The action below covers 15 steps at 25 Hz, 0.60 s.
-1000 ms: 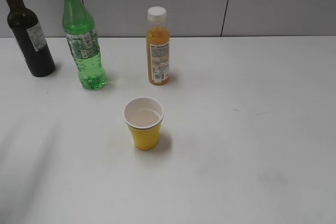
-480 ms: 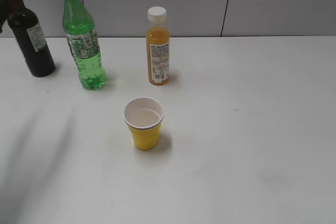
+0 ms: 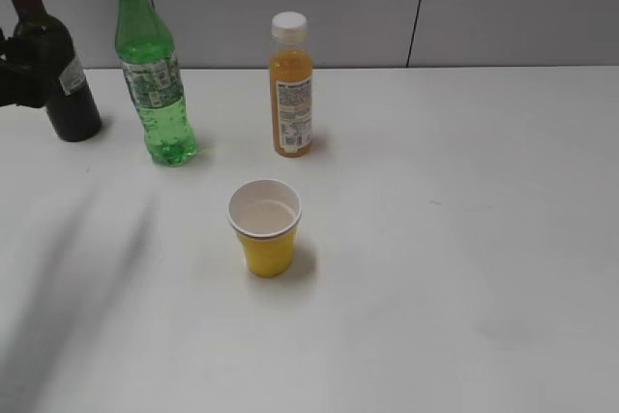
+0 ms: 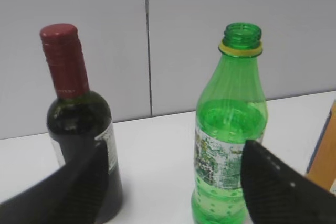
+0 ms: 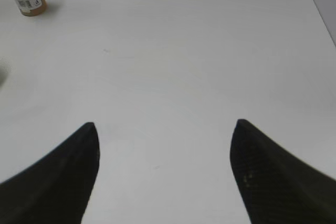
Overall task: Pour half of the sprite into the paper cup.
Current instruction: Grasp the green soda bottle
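I see the sprite [image 3: 155, 74] upright on the counter [image 3: 435, 239], uncapped neck up, long axis vertical, behind-left of the cup [image 3: 264, 226]. Left tool [image 4: 173, 182] spread wide, holding nothing, just before the sprite. Right tool [image 5: 165, 150] spread too, empty.

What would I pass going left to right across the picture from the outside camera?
Left gripper at the edge, overlapping the dark wine bottle → green Sprite bottle → yellow paper cup → orange juice bottle.
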Tool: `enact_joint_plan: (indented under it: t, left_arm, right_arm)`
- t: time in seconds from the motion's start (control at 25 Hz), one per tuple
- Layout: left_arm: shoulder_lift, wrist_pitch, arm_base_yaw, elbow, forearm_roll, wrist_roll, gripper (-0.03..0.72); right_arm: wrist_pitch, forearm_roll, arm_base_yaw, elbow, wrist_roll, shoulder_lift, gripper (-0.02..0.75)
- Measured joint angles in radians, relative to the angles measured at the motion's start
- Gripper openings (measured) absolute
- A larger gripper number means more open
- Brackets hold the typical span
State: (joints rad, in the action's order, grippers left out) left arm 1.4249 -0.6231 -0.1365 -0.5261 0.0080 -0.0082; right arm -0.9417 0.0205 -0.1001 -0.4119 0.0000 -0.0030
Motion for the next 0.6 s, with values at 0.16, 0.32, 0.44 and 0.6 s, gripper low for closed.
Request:
enact_joint_plan:
  t: [0.16,0.32,0.44,0.6]
  left_arm:
    - [0.064,-0.053,0.000,0.000,0.063,-0.046,0.592]
    - [0.121,-0.119,0.000,0.000,0.132,-0.093,0.592]
    - [0.154,-0.166,0.000,0.000,0.204,-0.119,0.592]
    - [0.205,-0.215,0.000,0.009,0.232,-0.149,0.592]
  right_arm:
    - [0.000,0.000,0.000,0.000,0.000,0.000,0.583]
    - [0.000,0.000,0.000,0.000,0.000,0.000,0.583]
    - [0.000,0.000,0.000,0.000,0.000,0.000,0.583]
    - [0.000,0.000,0.000,0.000,0.000,0.000,0.583]
